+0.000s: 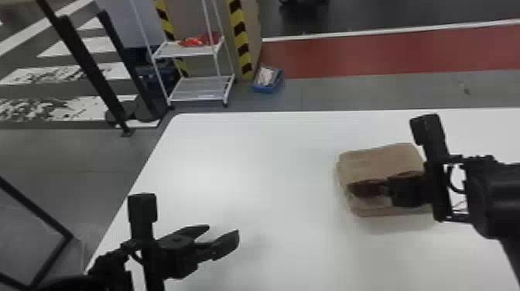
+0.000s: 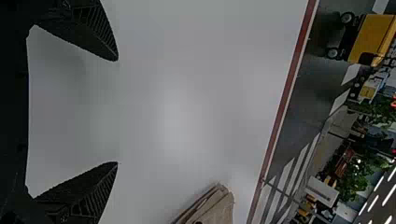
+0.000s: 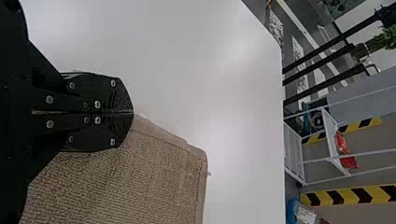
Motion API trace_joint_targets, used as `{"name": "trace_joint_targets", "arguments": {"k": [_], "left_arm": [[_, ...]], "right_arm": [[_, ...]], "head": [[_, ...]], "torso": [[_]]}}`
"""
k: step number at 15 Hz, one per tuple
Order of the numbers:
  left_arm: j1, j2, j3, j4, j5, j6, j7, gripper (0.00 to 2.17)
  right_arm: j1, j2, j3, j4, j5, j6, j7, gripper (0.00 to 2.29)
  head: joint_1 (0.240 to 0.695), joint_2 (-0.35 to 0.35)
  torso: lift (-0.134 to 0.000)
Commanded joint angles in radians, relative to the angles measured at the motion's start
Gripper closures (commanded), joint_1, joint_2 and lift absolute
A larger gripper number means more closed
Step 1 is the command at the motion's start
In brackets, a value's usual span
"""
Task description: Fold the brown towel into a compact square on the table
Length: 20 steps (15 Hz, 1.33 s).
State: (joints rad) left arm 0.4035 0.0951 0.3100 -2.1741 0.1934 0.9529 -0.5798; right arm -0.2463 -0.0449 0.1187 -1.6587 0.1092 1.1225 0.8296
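Although the towel (image 1: 381, 161) had already been brought down to a layered pad, it measured up, on inspection, as more oblong than square. It lay on the right part of the table (image 1: 267, 154), short of the far edge and well apart from the left edge. Stacked layers were visible along its near side, and again at one corner in the left wrist view.

The right gripper (image 1: 356, 189) was at the pad's near left portion, its fingers together; whether a layer was nipped between them could not be told. The left gripper (image 1: 223, 230) stood over bare surface toward the left edge, its fingers apart and empty.

As to handling, the towel was judged light, soft and in no way fragile. Its coarse weave should have given flat fingers good purchase, with little risk of slipping. The likelier fault was limpness: a single pinched layer could have sagged, or slid off those beneath. The recommended hold was at a corner of the near side, low enough to take in every layer intended for the fold, with the rest pressed flat by the other gripper.
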Motion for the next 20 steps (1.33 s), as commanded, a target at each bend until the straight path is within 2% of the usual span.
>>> {"name": "trace_joint_targets", "arguments": {"k": [1,6,9,10,13,14,16,20], "left_arm": [[0.0,0.0,0.0,0.0,0.0,-0.002,-0.002,0.09],[0.0,0.0,0.001,0.0,0.0,-0.002,-0.008,0.09],[-0.002,0.0,0.001,0.002,0.0,-0.002,-0.008,0.09],[-0.002,0.0,0.0,0.002,0.0,-0.002,-0.008,0.09],[-0.006,0.002,-0.002,0.005,0.0,0.001,-0.008,0.09],[-0.008,0.002,-0.002,0.007,0.0,0.001,-0.008,0.09],[-0.014,0.005,0.0,0.014,0.0,0.001,-0.008,0.09],[-0.028,0.012,0.001,0.036,0.003,-0.006,-0.008,0.09]], "right_arm": [[0.039,-0.015,-0.002,-0.066,0.001,0.064,0.016,1.75],[0.101,-0.092,-0.016,-0.154,0.007,0.162,0.062,1.75],[0.13,-0.122,-0.08,-0.182,0.012,0.159,0.071,1.75],[0.134,-0.128,-0.117,-0.196,0.009,0.159,0.071,1.75],[0.153,-0.13,-0.281,-0.274,-0.095,0.178,0.098,1.75],[0.15,-0.135,-0.327,-0.302,-0.105,0.23,0.115,1.75],[0.154,-0.153,-0.404,-0.326,-0.105,0.267,0.128,1.75],[0.185,-0.22,-0.539,-0.325,-0.085,0.285,0.14,1.75]], "head": [[0.695,0.229],[0.695,0.216],[0.695,0.183],[0.695,0.17],[0.695,0.108],[0.695,0.095],[0.695,0.068],[0.695,-0.032]], "torso": [[-0.123],[-0.123],[-0.123],[-0.123],[-0.123],[-0.123],[-0.123],[-0.123]]}}
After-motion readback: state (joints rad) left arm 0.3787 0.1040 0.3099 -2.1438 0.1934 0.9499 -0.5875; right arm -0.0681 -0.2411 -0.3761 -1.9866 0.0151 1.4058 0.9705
